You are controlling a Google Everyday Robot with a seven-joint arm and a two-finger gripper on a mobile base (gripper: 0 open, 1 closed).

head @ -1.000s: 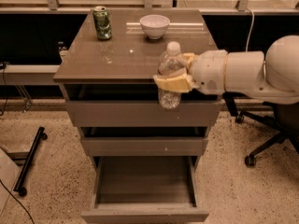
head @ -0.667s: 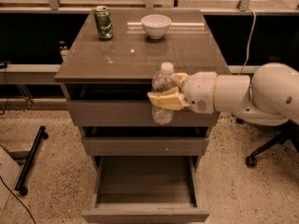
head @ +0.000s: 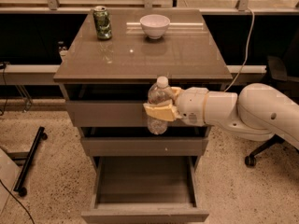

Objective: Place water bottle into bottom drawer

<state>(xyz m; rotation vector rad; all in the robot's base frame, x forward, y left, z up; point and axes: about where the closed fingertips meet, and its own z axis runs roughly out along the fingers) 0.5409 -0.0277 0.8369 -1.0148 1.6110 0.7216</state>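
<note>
My gripper (head: 159,107) is shut on the water bottle (head: 159,99), a clear ribbed bottle with a white cap, held upright in the air in front of the cabinet's upper drawers. The white arm reaches in from the right. The bottom drawer (head: 145,213) is pulled open below, its grey interior showing. The bottle hangs above the drawer's back half, well clear of it.
A green soda can (head: 102,23) and a white bowl (head: 154,25) stand at the back of the cabinet top (head: 187,50). An office chair base (head: 252,158) is on the floor at the right, a black stand leg (head: 30,160) at the left.
The gripper with the bottle has moved down and slightly left, from the cabinet top's front edge to in front of the upper drawers.
</note>
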